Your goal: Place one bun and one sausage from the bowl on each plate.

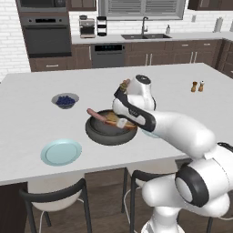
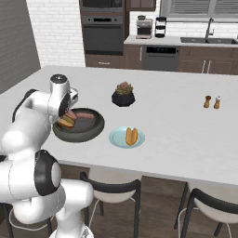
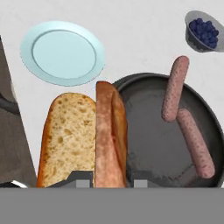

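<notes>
Sitting between the pincer (image 3: pixel 113 181) tips, apparently gripped: bun (image 3: pixel 109 135).

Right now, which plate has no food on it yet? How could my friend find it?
Look at the big white island counter and find the wide dark bowl in the middle. The empty plate lies on the counter close to that bowl, on the side with the small bowl of blueberries. It is pale blue and bare, while the other plate already carries a bun.
</notes>
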You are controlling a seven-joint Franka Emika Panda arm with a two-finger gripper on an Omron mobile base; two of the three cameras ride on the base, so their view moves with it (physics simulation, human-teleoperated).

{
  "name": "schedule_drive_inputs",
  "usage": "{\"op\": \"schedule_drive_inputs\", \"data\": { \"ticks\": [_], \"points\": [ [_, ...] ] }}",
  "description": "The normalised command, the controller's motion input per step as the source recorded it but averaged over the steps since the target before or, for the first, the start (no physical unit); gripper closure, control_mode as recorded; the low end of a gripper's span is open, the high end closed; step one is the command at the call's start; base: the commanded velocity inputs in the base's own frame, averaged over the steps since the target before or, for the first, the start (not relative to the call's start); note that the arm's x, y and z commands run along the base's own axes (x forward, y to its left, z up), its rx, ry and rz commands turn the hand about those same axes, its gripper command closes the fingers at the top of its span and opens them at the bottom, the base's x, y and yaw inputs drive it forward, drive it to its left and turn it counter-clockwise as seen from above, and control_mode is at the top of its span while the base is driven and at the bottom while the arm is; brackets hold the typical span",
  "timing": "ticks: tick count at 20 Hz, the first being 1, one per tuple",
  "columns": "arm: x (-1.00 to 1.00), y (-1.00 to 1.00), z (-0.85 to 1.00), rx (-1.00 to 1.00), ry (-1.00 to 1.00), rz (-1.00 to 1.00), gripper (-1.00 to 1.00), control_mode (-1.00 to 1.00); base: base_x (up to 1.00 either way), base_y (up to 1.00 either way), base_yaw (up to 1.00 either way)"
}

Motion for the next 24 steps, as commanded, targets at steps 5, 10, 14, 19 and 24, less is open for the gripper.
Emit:
{"op": "schedule_drive_inputs", "data": {
  "ticks": [5, 10, 14, 19, 24],
  "points": [
    [-0.49, 0.82, 0.35, 0.0, 0.0, 0.0, 1.0, -1.0, 0.0, 0.0, 0.0],
    [-0.25, 0.84, 0.14, 0.0, 0.0, 0.0, 1.0, -1.0, 0.0, 0.0, 0.0],
    [-0.05, 0.74, -0.06, 0.0, -0.01, 0.0, 1.0, -1.0, 0.0, 0.0, 0.0],
    [0.01, 0.67, -0.18, -0.03, 0.0, 0.0, 1.0, -1.0, 0.0, 0.0, 0.0],
    [0.04, 0.04, -0.01, -0.11, 0.03, 0.0, 1.0, -1.0, 0.0, 0.0, 0.0]
  ]
}}
